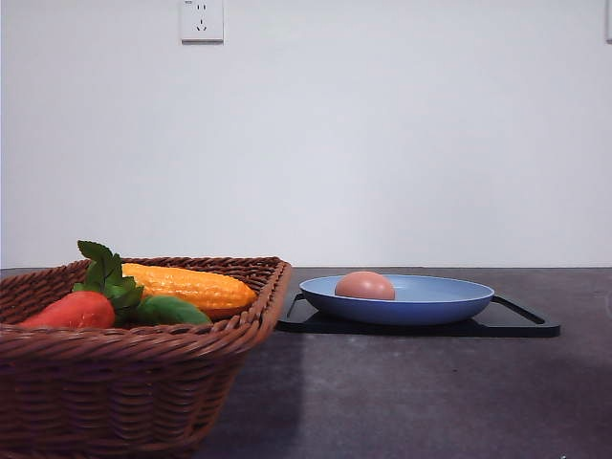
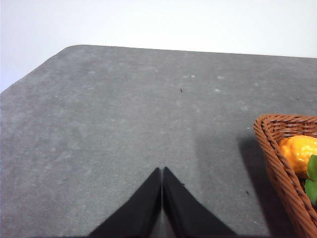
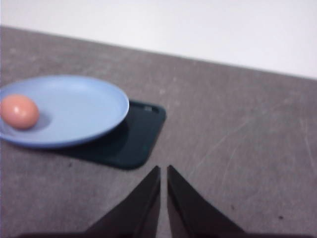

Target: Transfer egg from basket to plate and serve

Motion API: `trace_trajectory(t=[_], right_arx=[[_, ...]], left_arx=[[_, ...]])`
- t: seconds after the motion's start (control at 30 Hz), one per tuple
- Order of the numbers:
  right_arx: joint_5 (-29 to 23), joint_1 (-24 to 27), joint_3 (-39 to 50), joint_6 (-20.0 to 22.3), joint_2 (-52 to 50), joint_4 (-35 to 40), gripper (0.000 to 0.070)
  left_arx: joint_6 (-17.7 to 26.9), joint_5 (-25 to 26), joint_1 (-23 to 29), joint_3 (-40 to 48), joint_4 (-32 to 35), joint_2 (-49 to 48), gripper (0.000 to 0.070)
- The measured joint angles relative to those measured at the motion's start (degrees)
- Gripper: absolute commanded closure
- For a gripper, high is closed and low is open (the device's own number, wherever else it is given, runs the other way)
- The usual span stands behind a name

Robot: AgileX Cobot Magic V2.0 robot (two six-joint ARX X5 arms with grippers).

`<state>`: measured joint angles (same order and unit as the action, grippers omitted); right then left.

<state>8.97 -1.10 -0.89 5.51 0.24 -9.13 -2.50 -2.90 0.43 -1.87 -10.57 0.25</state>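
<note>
Resting smooth oval egg [image 1: 364,285] on matte plate [image 1: 430,304], seemingly touching

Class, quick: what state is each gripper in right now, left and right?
Left gripper: closed, holding nothing, over bare table.
Right gripper: closed, holding nothing; the egg already lies on the plate.

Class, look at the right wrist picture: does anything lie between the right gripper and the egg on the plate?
Nothing visible does. The egg lies on the plate, which sits on the black tray; bare table separates them from the right gripper.
</note>
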Motion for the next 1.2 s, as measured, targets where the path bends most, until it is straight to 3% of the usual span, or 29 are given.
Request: trace_trajectory(t=[0.33, 1.2], right_arx=[[-0.04, 0.04, 0.0, -2.52, 0.01, 0.03, 0.07], [-0.03, 0.04, 0.0, -2.79, 0.01, 0.03, 0.07]], left_arx=[[0.0, 0.02, 0.0, 0.0, 0.0, 0.0, 0.07], [0.0, 0.02, 0.0, 0.0, 0.0, 0.0, 0.07]])
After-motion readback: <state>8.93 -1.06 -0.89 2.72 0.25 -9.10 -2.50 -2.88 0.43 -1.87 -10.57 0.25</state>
